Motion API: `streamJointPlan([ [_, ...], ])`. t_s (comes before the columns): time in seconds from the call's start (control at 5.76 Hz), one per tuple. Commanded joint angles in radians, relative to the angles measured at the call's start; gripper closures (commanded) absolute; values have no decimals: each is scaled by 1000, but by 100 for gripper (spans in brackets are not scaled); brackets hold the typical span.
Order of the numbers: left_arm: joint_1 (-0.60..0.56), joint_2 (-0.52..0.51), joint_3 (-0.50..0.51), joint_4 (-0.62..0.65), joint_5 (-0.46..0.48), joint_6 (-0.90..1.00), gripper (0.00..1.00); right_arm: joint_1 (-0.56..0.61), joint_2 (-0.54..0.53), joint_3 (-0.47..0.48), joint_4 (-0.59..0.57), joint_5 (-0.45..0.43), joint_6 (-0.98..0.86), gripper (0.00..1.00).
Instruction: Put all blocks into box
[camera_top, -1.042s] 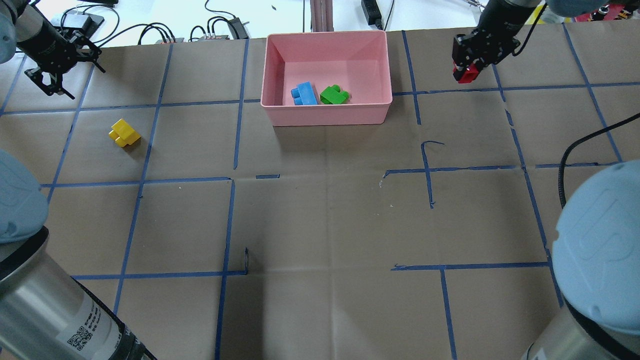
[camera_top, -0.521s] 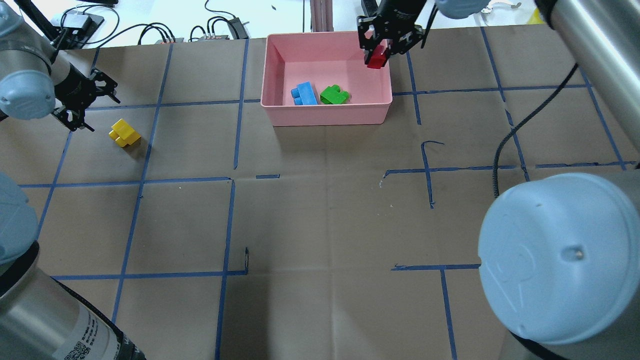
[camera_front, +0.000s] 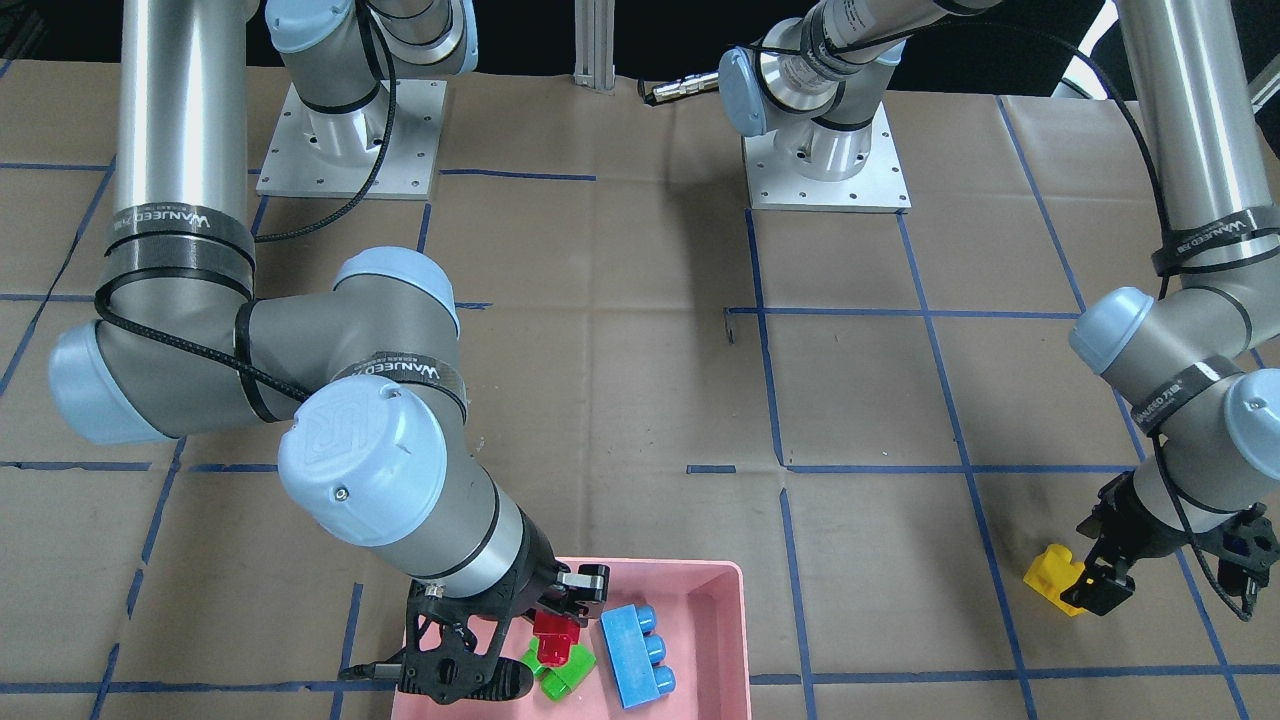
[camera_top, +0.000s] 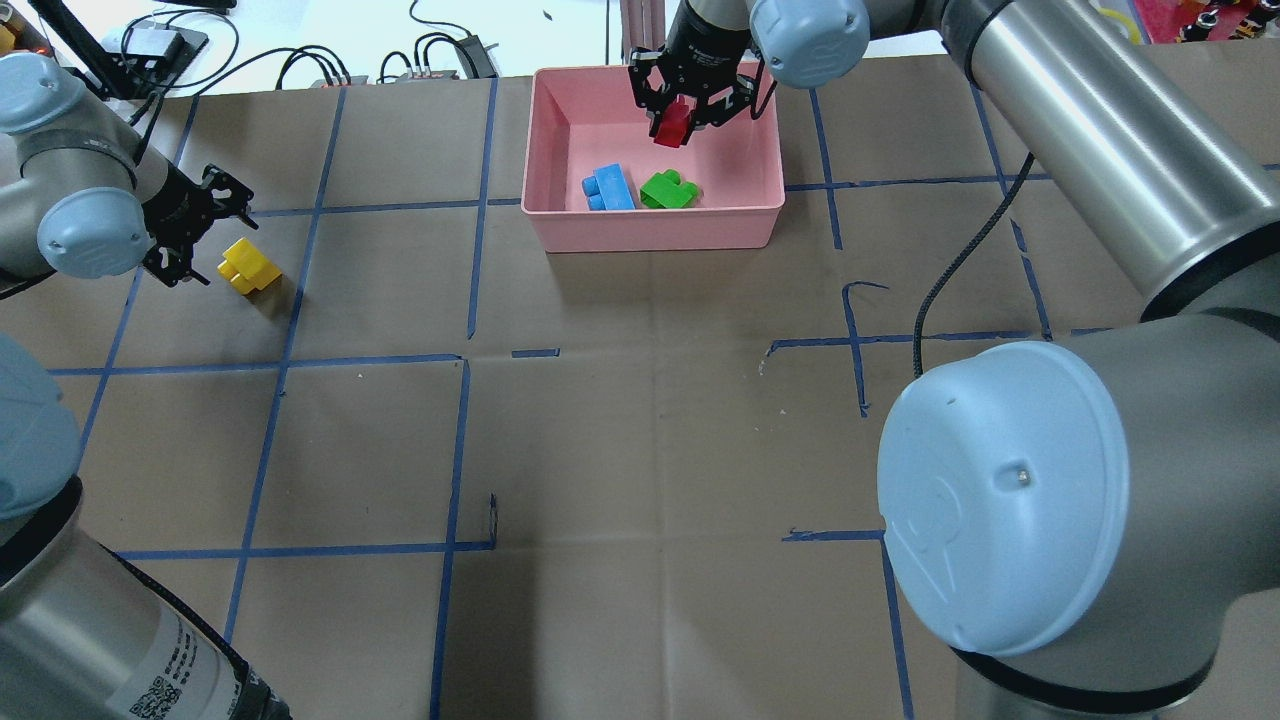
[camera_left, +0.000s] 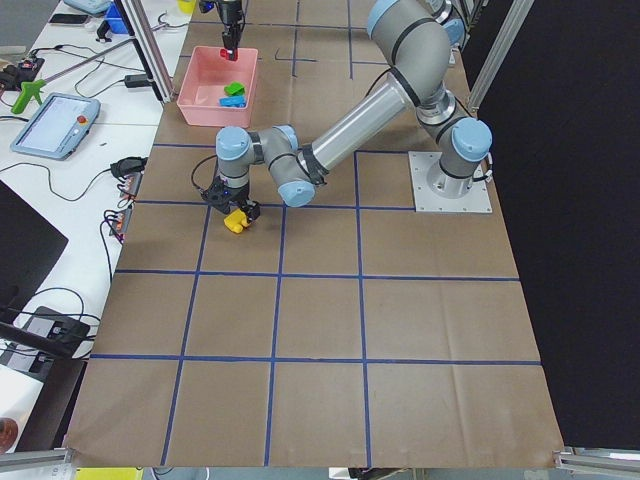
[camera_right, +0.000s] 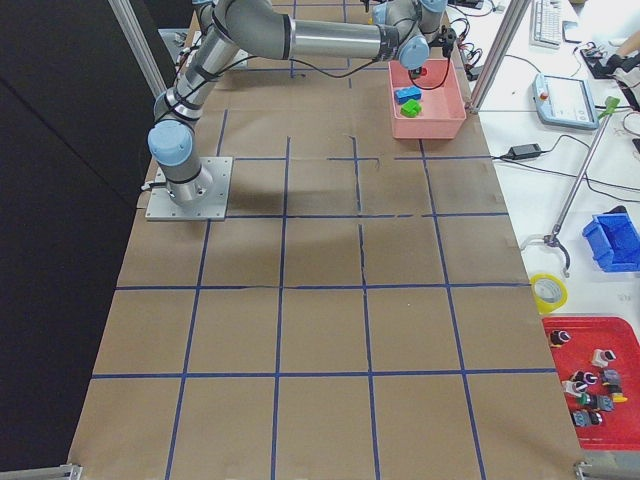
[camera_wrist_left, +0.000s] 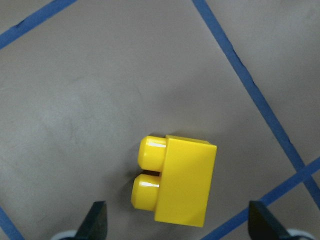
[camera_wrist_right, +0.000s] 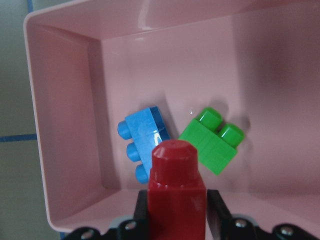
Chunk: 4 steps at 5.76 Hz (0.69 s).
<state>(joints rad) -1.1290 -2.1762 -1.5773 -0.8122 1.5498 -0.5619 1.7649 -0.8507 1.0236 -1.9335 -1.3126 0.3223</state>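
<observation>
The pink box stands at the table's far middle. A blue block and a green block lie inside it. My right gripper is shut on the red block and holds it above the box's interior, as the right wrist view shows with the red block over the blue and green blocks. The yellow block lies on the table at far left. My left gripper is open and hovers just beside and above it. In the left wrist view the yellow block sits between the fingertips.
Cables and power bricks lie beyond the table's far edge. Blue tape lines grid the brown paper-covered table. My right arm's elbow looms over the near right.
My right gripper has carried the red block leftward, from the box's right rim to over its interior. My left gripper has moved closer to the yellow block.
</observation>
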Motion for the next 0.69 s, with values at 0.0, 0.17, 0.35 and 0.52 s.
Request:
streamJointPlan([
  [0.0,0,-20,-4,33,-2,-4,0,-1,-1,-2,-48,-48,-72,0],
  [0.17,0,-28,-12,37,-3,-6,0,-2,-22,13,-13,-107,-127,0],
  [0.35,0,-45,-16,62,-4,-3,0,-25,-86,25,139,-144,-211,0],
  [0.52,0,-46,-23,64,-7,2,0,-66,-153,45,269,-148,-276,0],
])
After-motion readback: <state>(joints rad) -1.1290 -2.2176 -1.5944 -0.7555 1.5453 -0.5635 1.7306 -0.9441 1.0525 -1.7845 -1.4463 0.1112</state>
